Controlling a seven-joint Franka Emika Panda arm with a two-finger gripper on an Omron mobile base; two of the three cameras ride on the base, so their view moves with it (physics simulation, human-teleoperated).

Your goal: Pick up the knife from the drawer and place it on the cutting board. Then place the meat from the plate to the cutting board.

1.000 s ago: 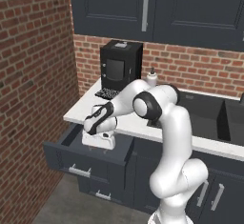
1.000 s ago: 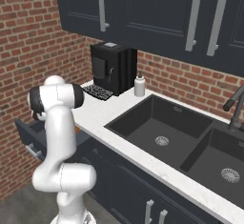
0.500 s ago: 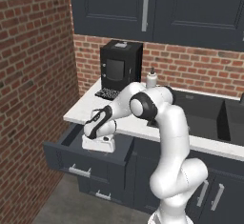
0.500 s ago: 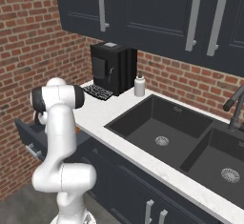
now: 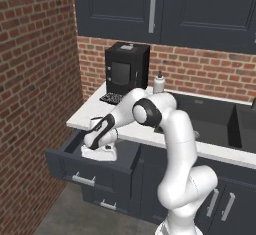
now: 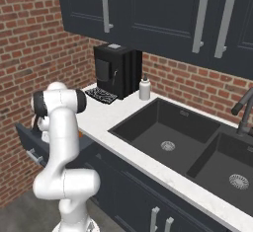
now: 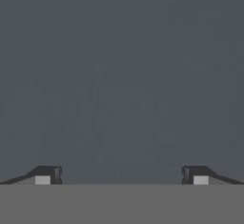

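The gripper is lowered inside the open drawer. Its jaws are spread wide, with nothing pinched between them.

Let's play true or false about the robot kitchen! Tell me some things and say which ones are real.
1. The drawer is pulled open. True.
2. The gripper is squeezed shut. False: its fingertips stand wide apart, with nothing between them.
3. A black coffee machine stands on the counter. True.
4. The robot's hand is up over the sink. False: it reaches down into the drawer.
5. A small white bottle stands beside the coffee machine. True.
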